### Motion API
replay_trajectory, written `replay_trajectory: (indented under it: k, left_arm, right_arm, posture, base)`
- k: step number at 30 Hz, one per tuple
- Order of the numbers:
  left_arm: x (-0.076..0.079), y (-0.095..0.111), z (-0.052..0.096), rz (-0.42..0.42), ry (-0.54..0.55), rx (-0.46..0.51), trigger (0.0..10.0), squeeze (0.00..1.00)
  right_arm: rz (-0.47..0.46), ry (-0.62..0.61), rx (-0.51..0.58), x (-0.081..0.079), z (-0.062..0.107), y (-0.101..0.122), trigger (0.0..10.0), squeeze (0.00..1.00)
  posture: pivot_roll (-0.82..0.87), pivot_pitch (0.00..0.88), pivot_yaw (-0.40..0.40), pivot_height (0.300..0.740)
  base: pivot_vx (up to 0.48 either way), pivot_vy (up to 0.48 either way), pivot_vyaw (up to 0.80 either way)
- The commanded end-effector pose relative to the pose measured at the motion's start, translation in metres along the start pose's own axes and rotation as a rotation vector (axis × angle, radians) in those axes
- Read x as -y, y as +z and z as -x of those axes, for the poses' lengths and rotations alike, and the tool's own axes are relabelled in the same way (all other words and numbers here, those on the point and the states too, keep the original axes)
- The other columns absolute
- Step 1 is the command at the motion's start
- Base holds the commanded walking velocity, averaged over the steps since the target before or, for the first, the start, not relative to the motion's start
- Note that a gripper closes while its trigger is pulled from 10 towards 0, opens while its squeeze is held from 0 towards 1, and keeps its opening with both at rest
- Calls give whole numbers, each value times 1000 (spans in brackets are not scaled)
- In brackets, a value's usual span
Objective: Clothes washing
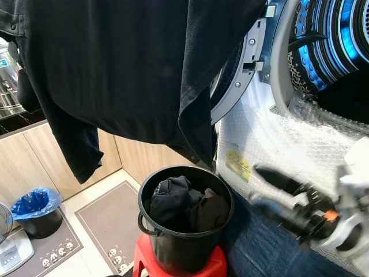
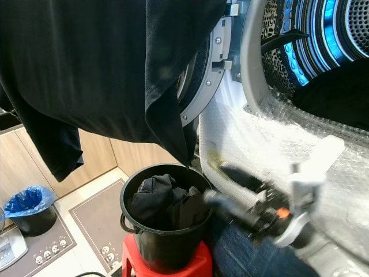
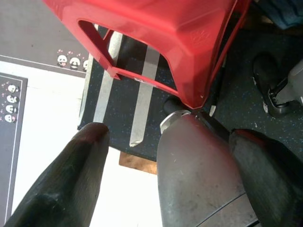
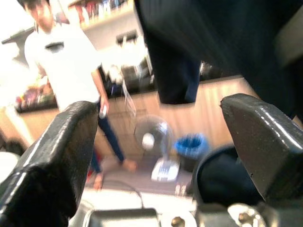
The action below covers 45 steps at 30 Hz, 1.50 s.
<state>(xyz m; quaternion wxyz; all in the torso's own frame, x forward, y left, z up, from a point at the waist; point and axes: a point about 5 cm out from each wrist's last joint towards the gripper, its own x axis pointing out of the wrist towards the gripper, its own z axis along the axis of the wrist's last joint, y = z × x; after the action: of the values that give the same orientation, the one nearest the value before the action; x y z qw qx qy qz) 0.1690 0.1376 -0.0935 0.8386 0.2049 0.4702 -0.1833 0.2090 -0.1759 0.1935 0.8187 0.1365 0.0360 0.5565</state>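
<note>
Hanging across the upper head view is a black garment (image 1: 132, 63), its holder unseen. The washer drum (image 1: 340, 40) at 1 o'clock stands open. The black bucket (image 1: 184, 242) on the red stool (image 1: 210, 266) at 6 o'clock holds dark clothes (image 1: 184, 202), so loading appears unfinished. Right tool (image 1: 262, 187) at 4 o'clock: fingers apart, empty. Left tool (image 3: 161, 184), low beside the stool: spread, empty.
</note>
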Motion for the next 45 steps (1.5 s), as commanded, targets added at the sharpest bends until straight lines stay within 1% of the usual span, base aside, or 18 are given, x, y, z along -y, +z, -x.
replay_trajectory:
  k: [1,3,5,6,7,10,11,12,15,18,22,25,29,34,39,41,43,45]
  left_arm:
    - [-4,-11,1,-1,8,-49,10000,0]
    - [-5,-7,1,0,8,-41,10000,0]
    - [-5,-6,1,1,9,-36,10000,0]
    - [-5,-5,1,2,9,-36,10000,0]
    - [-6,-5,1,1,10,-35,10000,0]
    - [-6,-5,1,0,12,-35,10000,0]
    - [-6,-5,1,0,13,-35,10000,0]
    - [-6,-5,1,0,13,-35,10000,0]
    - [-7,-7,1,-2,14,-38,10000,0]
    - [-8,-9,1,-13,14,-40,10000,0]
    - [-9,-10,2,-18,14,-41,10000,0]
    - [-10,-11,2,-19,15,-43,10000,0]
    - [-10,-13,2,-18,16,-44,10000,0]
    - [-10,-15,3,-4,22,-48,10000,0]
    - [-7,-17,3,22,22,-52,10000,0]
    - [-5,-18,3,29,21,-54,10000,0]
    - [-3,-17,3,39,20,-56,10000,0]
    - [-1,-17,3,43,20,-56,10000,0]
  right_arm:
    - [18,-14,-61,2,-2,-8,10000,0]
    - [24,-63,-171,8,-7,-29,10000,0]
    - [35,-109,-249,13,-12,-45,10000,0]
    - [36,-121,-263,15,-13,-48,10000,0]
    - [59,-170,-288,21,-16,-57,10000,0]
    - [80,-227,-329,28,-16,-67,10000,0]
    - [102,-282,-337,35,-16,-72,10000,0]
    - [102,-282,-337,35,-16,-72,10000,0]
    - [152,-423,-280,49,-21,-81,10000,0]
    - [148,-462,-211,51,-26,-88,10000,0]
    - [153,-506,-187,53,-30,-97,10000,0]
    - [163,-515,-157,51,-41,-107,10000,0]
    - [166,-550,-143,51,-49,-112,10000,0]
    - [175,-611,-166,54,-57,-121,10000,0]
    - [211,-700,-226,60,-62,-132,10000,0]
    - [216,-715,-232,60,-63,-134,10000,0]
    - [219,-773,-248,63,-64,-137,10000,0]
    - [236,-777,-258,63,-64,-139,10000,0]
  posture:
    - [-123,0,35,740]
    - [-114,0,29,740]
    - [-111,0,28,740]
    - [-109,0,26,740]
    - [-104,0,23,740]
    - [-101,0,22,740]
    - [-98,0,20,740]
    - [-98,0,20,740]
    - [-99,0,25,740]
    - [-101,0,32,740]
    - [-105,0,38,740]
    - [-104,0,40,740]
    - [-91,0,36,740]
    - [-62,0,22,740]
    - [-35,0,8,740]
    - [-28,0,4,740]
    - [-23,0,1,740]
    - [-16,0,-2,740]
  base:
    - [0,0,0]
    - [0,0,0]
    - [0,0,0]
    - [0,0,0]
    - [0,0,0]
    - [0,0,0]
    - [0,0,0]
    - [0,0,0]
    - [0,0,0]
    - [0,0,0]
    - [0,0,0]
    - [0,0,0]
    - [0,0,0]
    - [0,0,0]
    - [0,0,0]
    - [0,0,0]
    - [0,0,0]
    - [0,0,0]
